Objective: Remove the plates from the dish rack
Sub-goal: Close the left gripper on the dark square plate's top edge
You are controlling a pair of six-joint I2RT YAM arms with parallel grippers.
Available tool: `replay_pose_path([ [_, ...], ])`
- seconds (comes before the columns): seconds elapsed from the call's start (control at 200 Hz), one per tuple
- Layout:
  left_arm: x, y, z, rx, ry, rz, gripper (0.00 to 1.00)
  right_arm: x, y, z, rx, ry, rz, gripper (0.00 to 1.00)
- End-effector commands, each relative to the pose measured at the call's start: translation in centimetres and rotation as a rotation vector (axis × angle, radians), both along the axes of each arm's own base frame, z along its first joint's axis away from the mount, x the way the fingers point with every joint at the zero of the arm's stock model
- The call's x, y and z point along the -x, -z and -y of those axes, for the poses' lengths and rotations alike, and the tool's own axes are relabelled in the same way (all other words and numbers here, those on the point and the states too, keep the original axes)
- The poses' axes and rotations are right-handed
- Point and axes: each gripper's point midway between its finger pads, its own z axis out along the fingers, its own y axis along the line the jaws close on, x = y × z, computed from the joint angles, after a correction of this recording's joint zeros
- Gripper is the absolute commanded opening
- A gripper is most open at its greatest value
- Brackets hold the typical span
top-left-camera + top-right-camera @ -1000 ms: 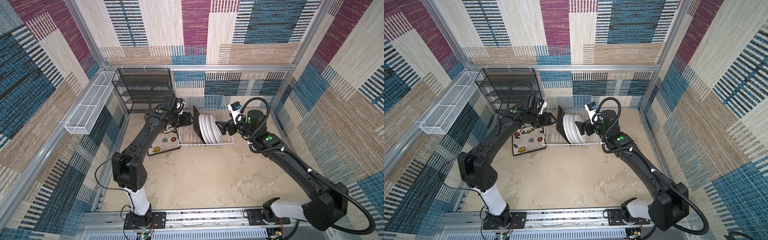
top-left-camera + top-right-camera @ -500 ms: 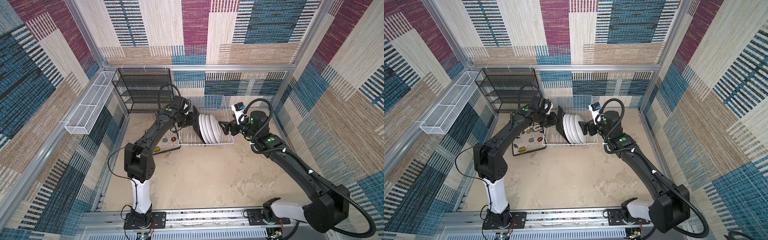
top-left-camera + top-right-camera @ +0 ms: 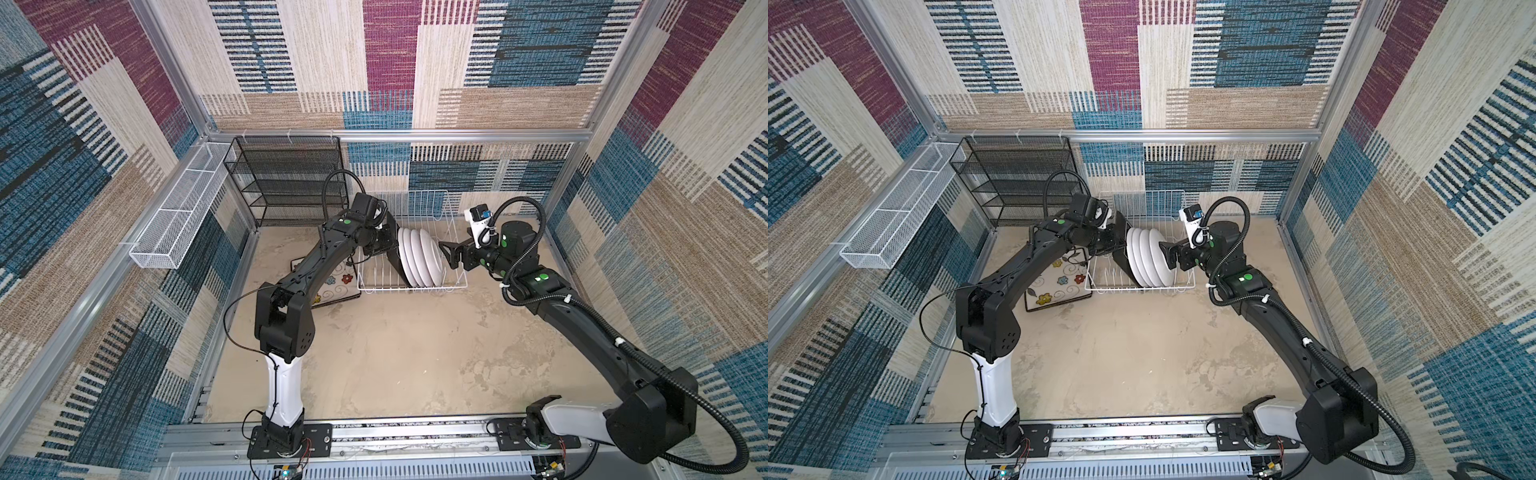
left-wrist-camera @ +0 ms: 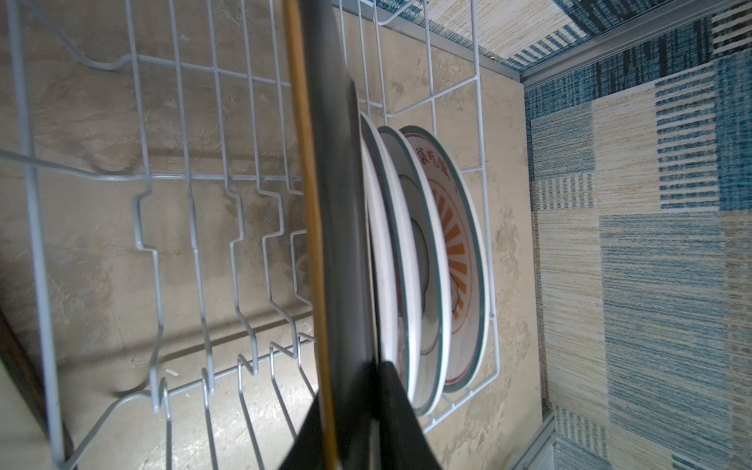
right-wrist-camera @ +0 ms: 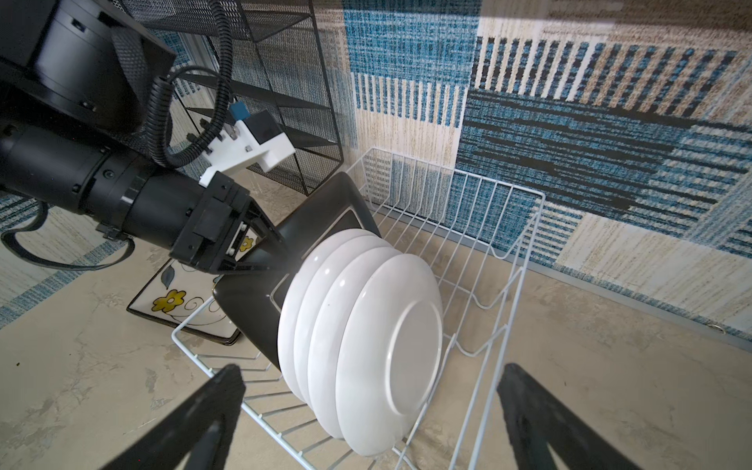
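Evidently left tool (image 5: 283,257) pinches square plate (image 5: 325,209) inside dish rack (image 3: 451,216).

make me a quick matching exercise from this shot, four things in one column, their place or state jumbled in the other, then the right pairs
Column one
1. left gripper
2. right gripper
3. round white plates
4. flowered square plate

Column two
a. lying flat on the table beside the dish rack
b. jaws wide apart, holding nothing
c. standing on edge in the dish rack
d. closed on the rim of the black-backed square plate

Pairs: 1-d, 2-b, 3-c, 4-a
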Motion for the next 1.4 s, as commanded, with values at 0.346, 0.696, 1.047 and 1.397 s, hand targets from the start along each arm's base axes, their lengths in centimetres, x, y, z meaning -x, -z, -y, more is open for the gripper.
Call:
replay_pose_path([
  [0.346,0.8,3.5,2.0,0.042,0.003,-0.106,0.00,-0.4,-0.8,0.3,-0.017,0.013,0.028,1.00],
  [0.696,1.1,3.3,3.5,0.085,0.038,-0.118,0.00,-0.4,-0.7,0.7,-0.019,0.018,0.029,1.00],
  [1.047,1.6,1.4,4.2,0.140,0.064,-0.117,0.00,-0.2,-0.8,1.0,-0.023,0.030,0.036,1.00],
  [1.397,1.7,-2.4,4.5,0.186,0.078,-0.051,0.00,-0.4,-1.3,1.1,-0.017,0.032,0.050,1.00],
])
